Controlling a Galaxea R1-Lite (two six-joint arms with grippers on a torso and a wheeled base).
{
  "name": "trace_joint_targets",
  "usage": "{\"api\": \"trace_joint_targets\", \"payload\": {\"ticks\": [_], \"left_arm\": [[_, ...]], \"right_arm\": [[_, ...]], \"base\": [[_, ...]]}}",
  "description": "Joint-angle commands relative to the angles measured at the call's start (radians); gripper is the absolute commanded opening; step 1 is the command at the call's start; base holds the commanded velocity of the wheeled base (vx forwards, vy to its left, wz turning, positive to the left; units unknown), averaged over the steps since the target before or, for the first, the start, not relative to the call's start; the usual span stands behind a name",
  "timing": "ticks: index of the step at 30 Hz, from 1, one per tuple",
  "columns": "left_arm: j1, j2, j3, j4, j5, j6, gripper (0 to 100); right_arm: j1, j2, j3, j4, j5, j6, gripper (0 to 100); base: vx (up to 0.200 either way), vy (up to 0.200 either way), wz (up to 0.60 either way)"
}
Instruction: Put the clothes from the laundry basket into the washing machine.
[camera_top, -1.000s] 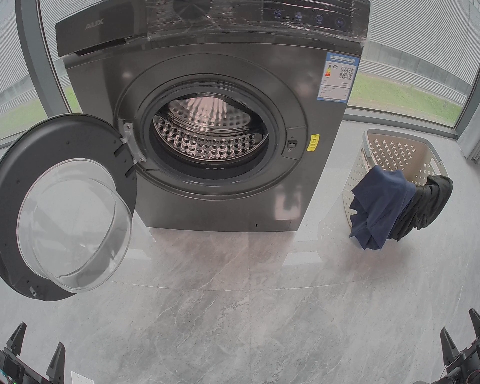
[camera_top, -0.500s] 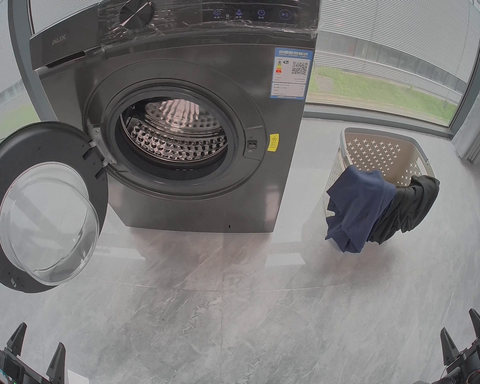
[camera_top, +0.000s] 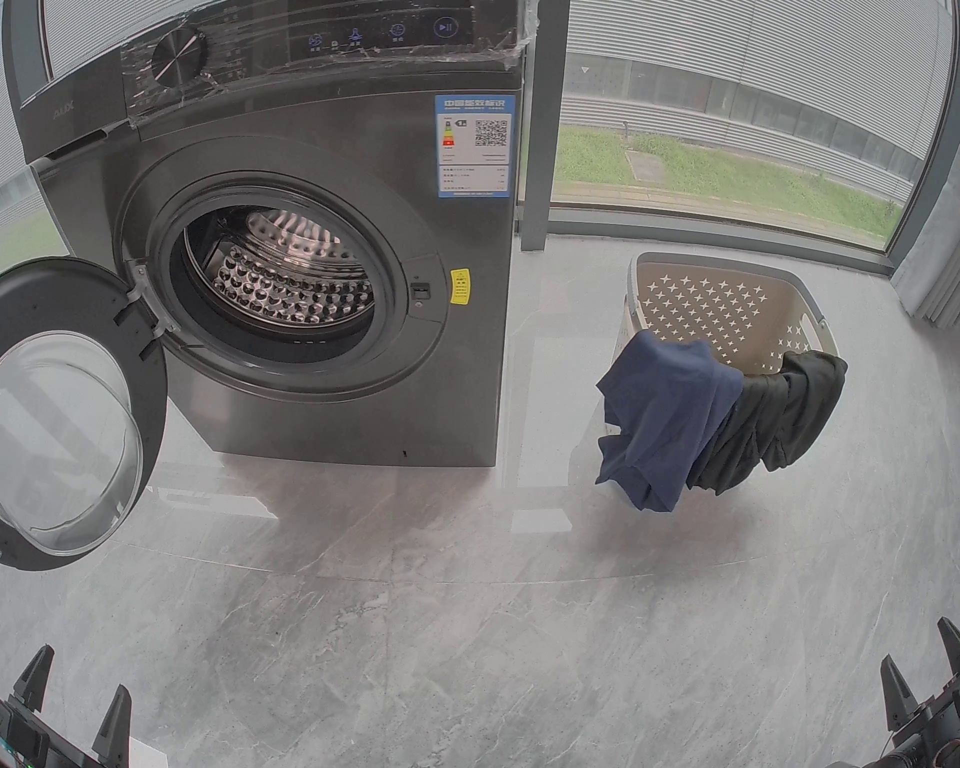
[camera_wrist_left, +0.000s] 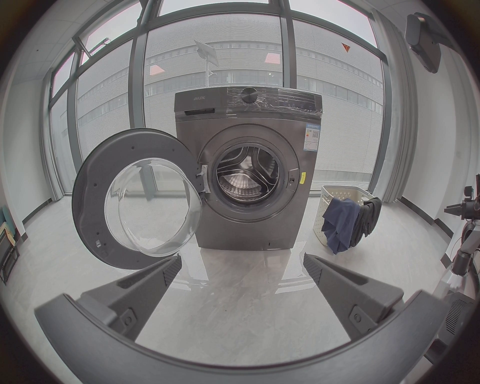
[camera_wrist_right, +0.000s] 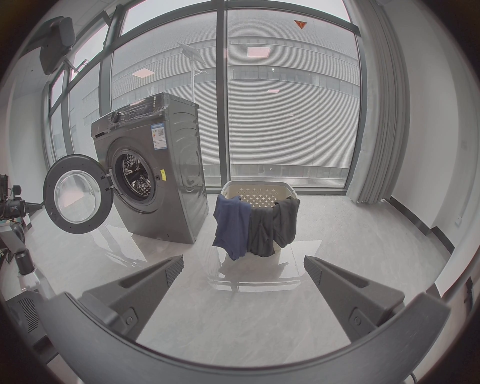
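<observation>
A grey front-loading washing machine (camera_top: 330, 330) (camera_wrist_left: 250, 165) (camera_wrist_right: 150, 165) stands at the left, its round door (camera_top: 60, 430) swung open and the steel drum (camera_top: 285, 275) bare. To its right sits a beige laundry basket (camera_top: 735, 300) (camera_wrist_right: 260, 192) (camera_wrist_left: 342, 192). A blue garment (camera_top: 665, 415) (camera_wrist_right: 231, 225) and a black garment (camera_top: 775, 415) (camera_wrist_right: 272, 225) hang over its front rim. My left gripper (camera_top: 72, 700) (camera_wrist_left: 240, 290) is open at the lower left, far from both. My right gripper (camera_top: 925, 670) (camera_wrist_right: 240, 290) is open at the lower right, well short of the basket.
Glossy grey tile floor (camera_top: 480, 620) lies wide and bare between me and the machine and basket. Floor-to-ceiling windows (camera_top: 720, 110) run behind them, with a curtain (camera_wrist_right: 375, 110) at the right. The open door juts out over the floor at the left.
The head camera has swung to the right: machine and basket sit further left in the picture. Both grippers keep the same place at the bottom corners.
</observation>
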Motion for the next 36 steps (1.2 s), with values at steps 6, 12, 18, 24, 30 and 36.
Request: {"api": "trace_joint_targets", "payload": {"ticks": [6, 12, 18, 24, 30, 36], "left_arm": [[0.000, -0.013, 0.016, 0.000, 0.000, -0.001, 100], [0.002, -0.013, 0.016, -0.001, 0.000, 0.003, 100], [0.002, -0.015, 0.018, 0.000, -0.001, 0.006, 100], [0.002, -0.015, 0.018, 0.000, -0.001, 0.006, 100], [0.002, -0.013, 0.018, -0.001, 0.000, 0.002, 100], [0.000, -0.013, 0.016, 0.000, 0.000, -0.004, 100]], "right_arm": [[0.000, -0.003, 0.007, 0.000, 0.000, 0.000, 100], [0.000, -0.003, 0.007, 0.000, 0.000, -0.002, 100], [-0.003, -0.002, 0.007, 0.000, -0.006, 0.001, 100], [-0.004, -0.002, 0.007, 0.000, -0.010, 0.000, 100], [-0.004, 0.000, 0.008, -0.011, -0.012, 0.000, 100], [-0.004, 0.000, 0.018, -0.031, -0.012, -0.002, 100]], "base": [[0.000, -0.200, 0.00], [0.000, -0.200, 0.00], [0.000, -0.200, 0.00], [0.000, -0.200, 0.00], [0.000, -0.200, 0.00], [0.000, -0.067, 0.00]]}}
